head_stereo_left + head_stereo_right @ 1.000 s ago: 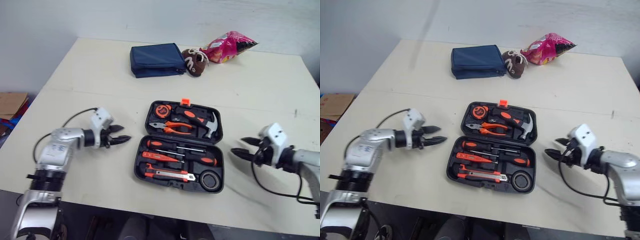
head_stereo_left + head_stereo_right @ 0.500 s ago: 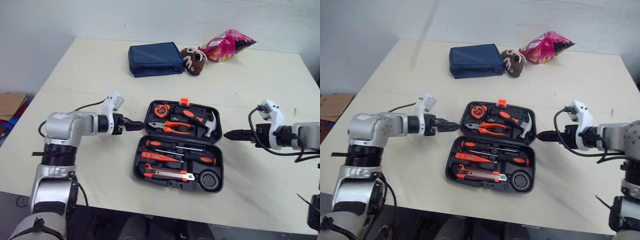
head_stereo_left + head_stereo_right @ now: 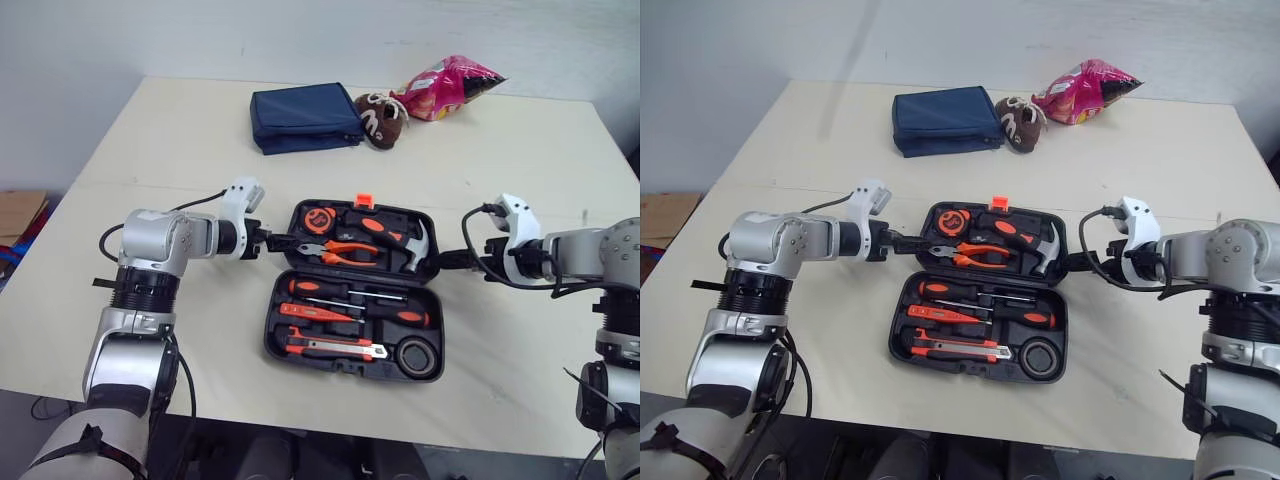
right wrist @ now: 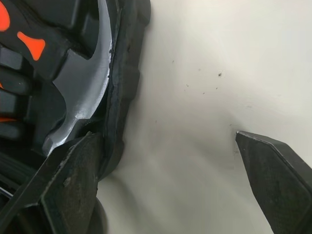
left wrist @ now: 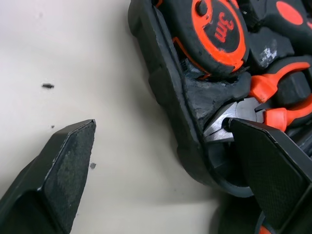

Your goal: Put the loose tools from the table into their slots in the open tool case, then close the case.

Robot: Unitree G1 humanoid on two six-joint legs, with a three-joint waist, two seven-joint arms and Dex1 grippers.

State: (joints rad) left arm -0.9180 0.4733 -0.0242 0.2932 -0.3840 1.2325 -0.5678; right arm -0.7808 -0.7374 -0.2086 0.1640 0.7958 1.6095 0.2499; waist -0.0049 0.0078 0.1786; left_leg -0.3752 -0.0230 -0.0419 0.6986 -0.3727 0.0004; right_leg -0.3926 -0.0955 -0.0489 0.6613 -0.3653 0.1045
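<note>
Bright, even, diffuse light lies over the pale table point(image 3: 520, 180); between the fingers of the right gripper point(image 4: 165, 139) the tool case point(image 4: 124, 73) throws a soft, narrow shadow onto it, the steel hammer head point(image 4: 80, 97) beside it shows a mild sheen, and the case's inner hollows lie dark.

Wall of the case point(image 5: 168, 92) stands between the left gripper's point(image 5: 161, 124) spread fingers: pliers point(image 5: 218, 124) crowd the inner finger, bare table point(image 5: 73, 48) surrounds the outer. At the right gripper point(image 4: 168, 135), likewise parted, the hammer point(image 4: 80, 92) hems one finger; the other has free table.
</note>
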